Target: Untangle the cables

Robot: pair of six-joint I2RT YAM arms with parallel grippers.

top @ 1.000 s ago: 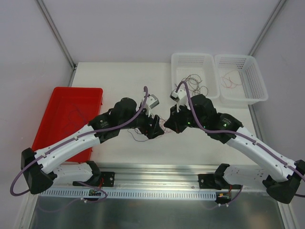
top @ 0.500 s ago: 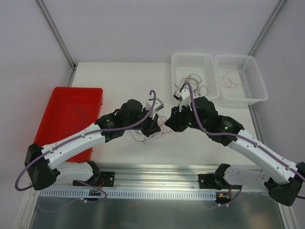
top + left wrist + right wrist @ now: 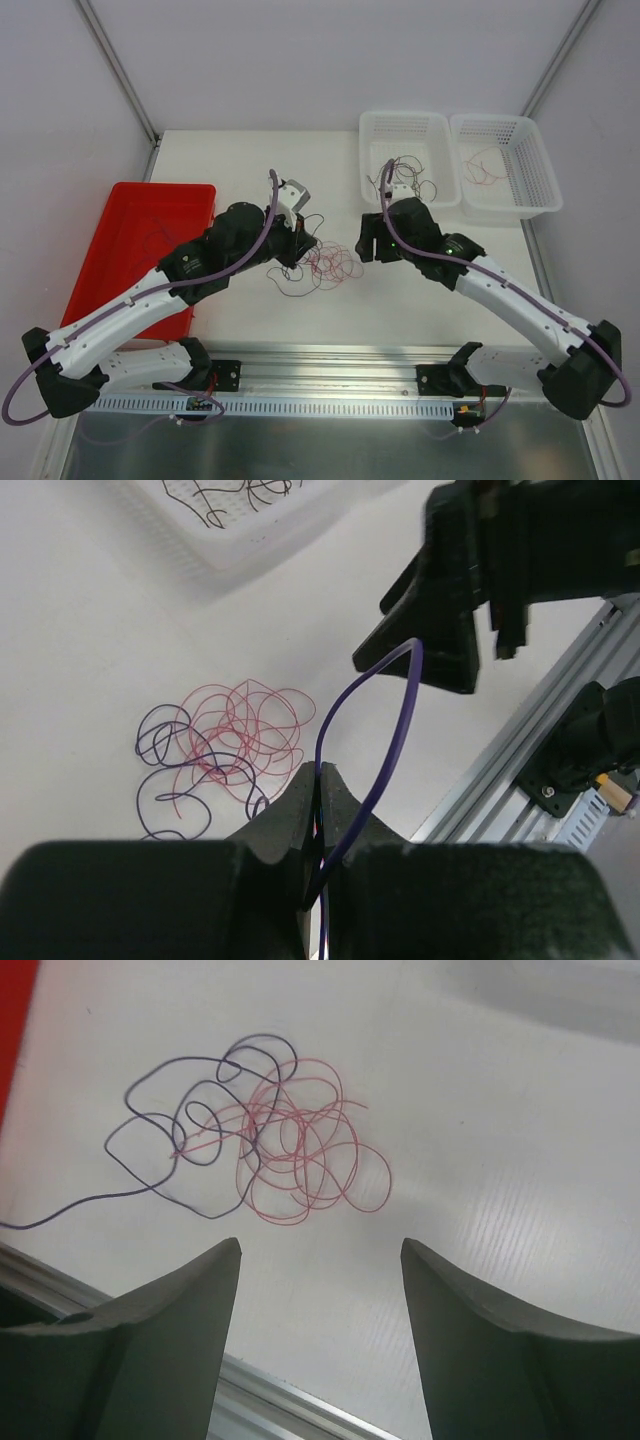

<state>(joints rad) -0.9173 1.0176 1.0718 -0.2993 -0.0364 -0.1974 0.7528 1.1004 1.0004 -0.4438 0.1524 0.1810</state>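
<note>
A tangle of cables lies on the white table between my two grippers: a pink-red cable [image 3: 335, 262] [image 3: 300, 1150] [image 3: 245, 730] in loose loops, with a dark purple cable [image 3: 190, 1130] [image 3: 165, 780] curling through its left side. My left gripper [image 3: 302, 246] [image 3: 320, 772] is shut on a purple cable [image 3: 340, 700] that arches up out of the jaws, just left of the tangle. To the right of the tangle my right gripper [image 3: 364, 243] [image 3: 320, 1247] hangs open above bare table, holding nothing.
A red tray [image 3: 120, 205] with a few dark wires sits at the left. Two white baskets stand at the back right: one [image 3: 375, 130] holds dark wires, the other [image 3: 535, 160] red ones. An aluminium rail [image 3: 330, 355] runs along the near edge.
The left gripper shut on the purple cable and drew back to the left. The right gripper opened, let go and pulled away to the right, uncovering the tangle.
</note>
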